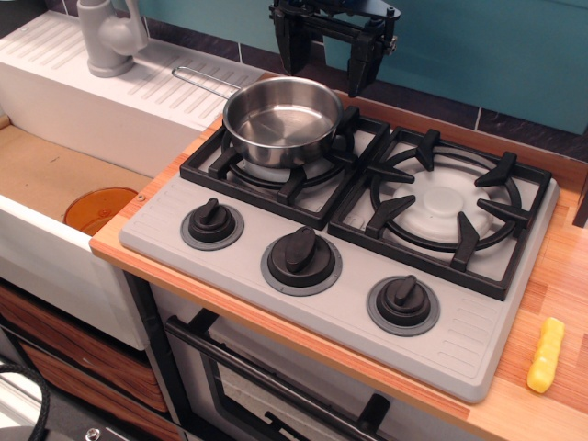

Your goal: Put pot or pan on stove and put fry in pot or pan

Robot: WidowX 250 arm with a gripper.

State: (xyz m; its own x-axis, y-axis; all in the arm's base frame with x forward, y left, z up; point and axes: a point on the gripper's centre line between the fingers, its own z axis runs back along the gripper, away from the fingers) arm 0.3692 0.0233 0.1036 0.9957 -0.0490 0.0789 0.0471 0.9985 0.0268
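While the saucepan [282, 119] sits on the left burner grate of the grey stove [349, 234], its thin wire handle pointing back-left toward the white sink drainboard [110, 87], the black tool [333, 57] hangs above and just behind it — fingers spread apart, grasping nothing. The pan's inside is bare and shiny. Well apart, on the wooden surface [560, 276] to the right of the stove, lies the yellow ridged fry [546, 355]. An orange disc [99, 209] rests down in the sink basin — left of the stove's three black knobs.
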